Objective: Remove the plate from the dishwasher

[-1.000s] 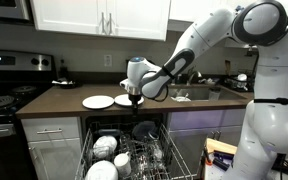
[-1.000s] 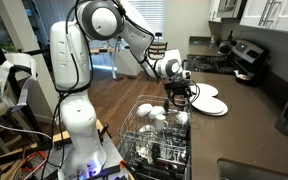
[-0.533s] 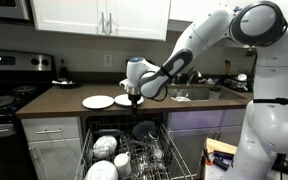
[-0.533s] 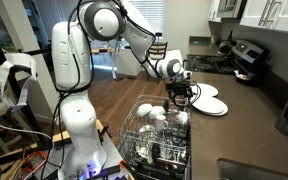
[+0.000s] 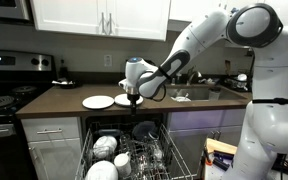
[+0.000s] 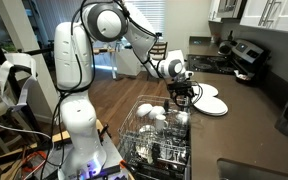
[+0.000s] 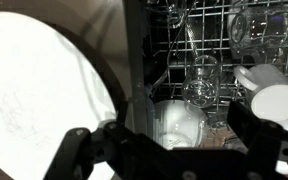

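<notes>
Both exterior views get soft, even room light and are low-res, the second with a daylight window (image 6: 152, 14) at 12 o'clock; the wrist view is dim, plate (image 7: 44, 100) at 9 o'clock blown out, hand (image 7: 164, 150) at 6 o'clock dark and blurred.

1. Gripper (image 6: 181, 97) hangs above the counter (image 6: 259, 115) edge, over the dishwasher (image 6: 131, 138).
2. Dishwasher rack holds white dishes (image 6: 152, 113).
3. Two white plates (image 6: 210, 105) lie on the counter, just beside the gripper.
4. Stove (image 6: 246, 56) stands beyond.

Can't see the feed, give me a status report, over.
Gripper open, empty, at counter edge above dishwasher rack. Two white plates on counter beside it. Rack crowded with bowls and glasses.
</notes>
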Tool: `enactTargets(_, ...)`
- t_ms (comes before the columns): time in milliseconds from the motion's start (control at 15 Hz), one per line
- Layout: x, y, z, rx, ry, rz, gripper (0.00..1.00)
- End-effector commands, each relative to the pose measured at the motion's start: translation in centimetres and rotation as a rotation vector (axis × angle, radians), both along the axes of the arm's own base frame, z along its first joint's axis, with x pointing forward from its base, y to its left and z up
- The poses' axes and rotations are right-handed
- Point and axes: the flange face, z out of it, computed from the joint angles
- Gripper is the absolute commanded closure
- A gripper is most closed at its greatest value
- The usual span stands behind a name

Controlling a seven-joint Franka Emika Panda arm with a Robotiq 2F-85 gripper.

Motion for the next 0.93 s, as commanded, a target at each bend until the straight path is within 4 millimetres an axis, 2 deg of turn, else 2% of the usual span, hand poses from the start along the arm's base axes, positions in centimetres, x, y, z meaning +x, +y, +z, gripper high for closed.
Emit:
enactTargets(0, 1.0, -0.8, 0.4, 0.009, 0.000, -0.011, 0.00)
enactTargets(267, 1.2, -1.1, 0.7, 0.010, -0.008, -0.014, 0.00)
enactTargets(467, 0.1, -0.6, 1.4, 0.046, 0.004, 0.008, 0.00)
enactTargets(867, -2.7, 1.7, 4.8, 0.095, -0.025, 0.124, 0.00)
